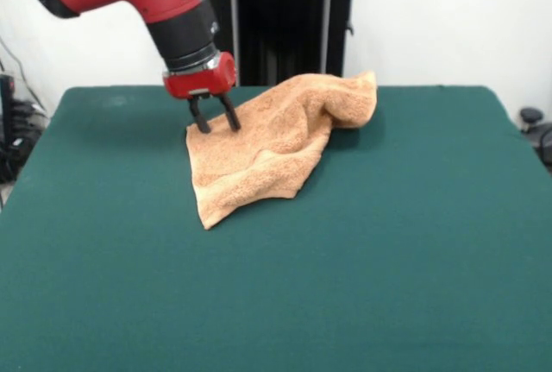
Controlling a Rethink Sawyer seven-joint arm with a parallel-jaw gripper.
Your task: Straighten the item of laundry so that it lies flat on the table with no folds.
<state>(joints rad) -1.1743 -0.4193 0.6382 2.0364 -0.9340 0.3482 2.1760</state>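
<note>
Towel (276, 143) rumpled on table (388, 260) | fingers (231, 116) spread at its edge

front view: looks across the table (388, 260) from its near edge, slightly raised and tilted down | faces the black stand and white wall behind | middling range, table fills most of the width, near corners cropped | single view, nothing shared

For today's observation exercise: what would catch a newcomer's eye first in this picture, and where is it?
First, the red and black arm's gripper, coming down from the upper left, open, with its fingertips at the left edge of the towel. The orange-tan towel lies crumpled toward the far middle of the green table, its far right corner folded into a hump.
</note>
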